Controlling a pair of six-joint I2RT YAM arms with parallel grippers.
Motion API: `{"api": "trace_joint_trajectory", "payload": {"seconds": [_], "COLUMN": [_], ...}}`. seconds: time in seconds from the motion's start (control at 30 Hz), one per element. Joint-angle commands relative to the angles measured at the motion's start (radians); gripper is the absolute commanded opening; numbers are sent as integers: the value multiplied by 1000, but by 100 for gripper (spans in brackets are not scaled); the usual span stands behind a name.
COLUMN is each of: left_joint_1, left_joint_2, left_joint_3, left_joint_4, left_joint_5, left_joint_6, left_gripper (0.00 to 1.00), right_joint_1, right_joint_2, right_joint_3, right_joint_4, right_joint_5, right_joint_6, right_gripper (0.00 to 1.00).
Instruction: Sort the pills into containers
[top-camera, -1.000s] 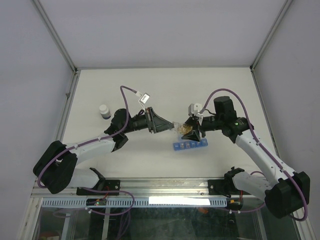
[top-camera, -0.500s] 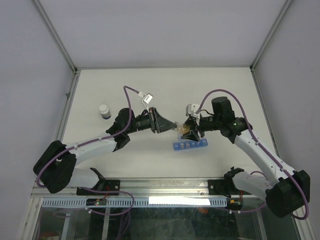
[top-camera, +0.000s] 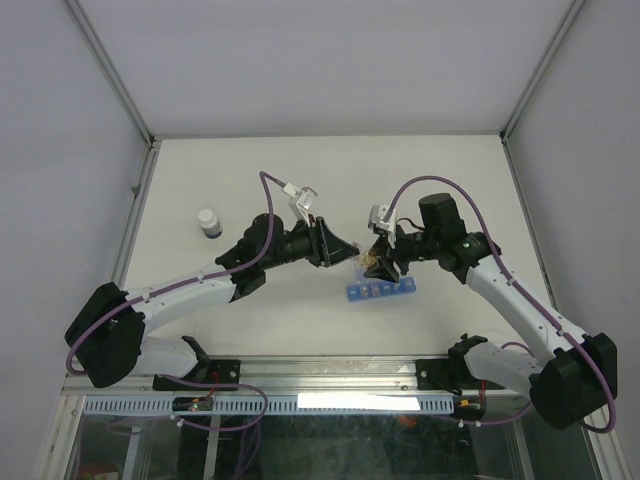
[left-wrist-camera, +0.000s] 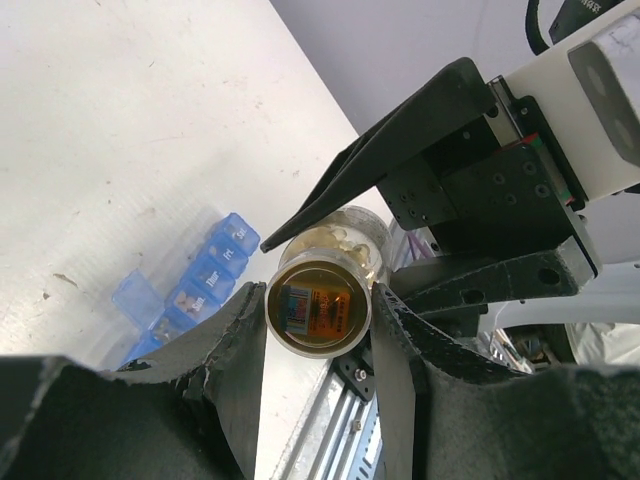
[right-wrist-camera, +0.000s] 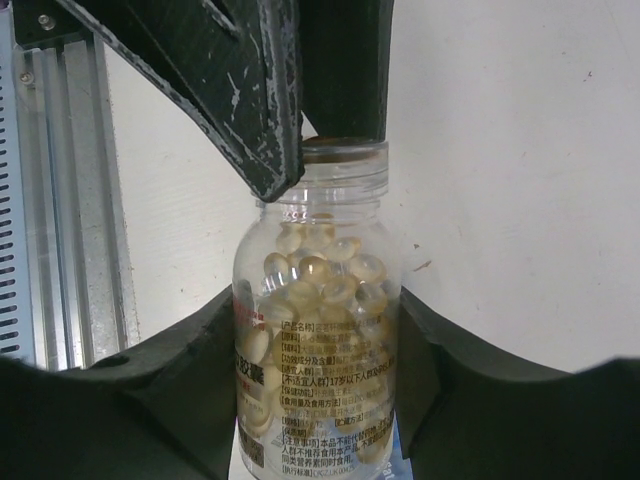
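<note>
A clear pill bottle (right-wrist-camera: 318, 340) full of pale yellow pills (right-wrist-camera: 322, 268) hangs between both grippers above the table. My right gripper (right-wrist-camera: 318, 325) is shut on its body. My left gripper (left-wrist-camera: 318, 300) is shut on the round amber cap (left-wrist-camera: 318, 305) at the bottle's mouth. The bare neck threads (right-wrist-camera: 345, 165) show just below that cap. From above, the left gripper (top-camera: 350, 257) and right gripper (top-camera: 381, 263) meet at the bottle (top-camera: 368, 262). The containers, a blue organiser strip (top-camera: 380, 292), lie just in front of them. The strip (left-wrist-camera: 205, 275) has some lids standing open.
A small white-capped piece with a dark base (top-camera: 209, 222) stands at the left of the white table (top-camera: 300, 170). Metal frame posts (top-camera: 130, 215) border the table's sides, and an aluminium rail (top-camera: 330, 372) runs along the near edge.
My left arm has stretched further right and its wrist has turned. The right arm has shifted slightly left. The bottle stays held between both grippers.
</note>
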Motion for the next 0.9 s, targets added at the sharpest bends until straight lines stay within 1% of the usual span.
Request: {"api": "trace_joint_trajectory", "payload": {"seconds": [0.0, 0.13, 0.3, 0.4, 0.53, 0.6, 0.73, 0.87], "left_joint_1": [-43, -44, -45, -45, -43, -44, -43, -45], "left_joint_2": [-18, 3, 46, 62, 51, 31, -4, -7], "left_joint_3": [42, 35, 22, 19, 21, 17, 7, -32], "left_joint_4": [4, 58, 130, 154, 163, 165, 144, 202], "left_joint_5": [30, 119, 226, 247, 239, 212, 108, 33], "left_joint_6": [28, 30, 58, 60, 27, -3, -80, -188], "left_gripper": [15, 14, 12, 11, 9, 8, 6, 2], "right_joint_1": [9, 0, -47, -71, -78, -79, -80, -78], "right_joint_2": [-13, -23, -48, -55, -54, -55, -55, -57], "right_joint_3": [58, 52, 37, 33, 28, 27, 25, 21], "right_joint_4": [107, 127, 164, 181, 189, 188, 188, 200], "right_joint_5": [-56, -129, -246, -286, -296, -286, -231, -185], "right_joint_6": [56, 83, 135, 157, 165, 159, 146, 153], "right_gripper": [0, 0, 0, 0, 0, 0, 0, 0]}}
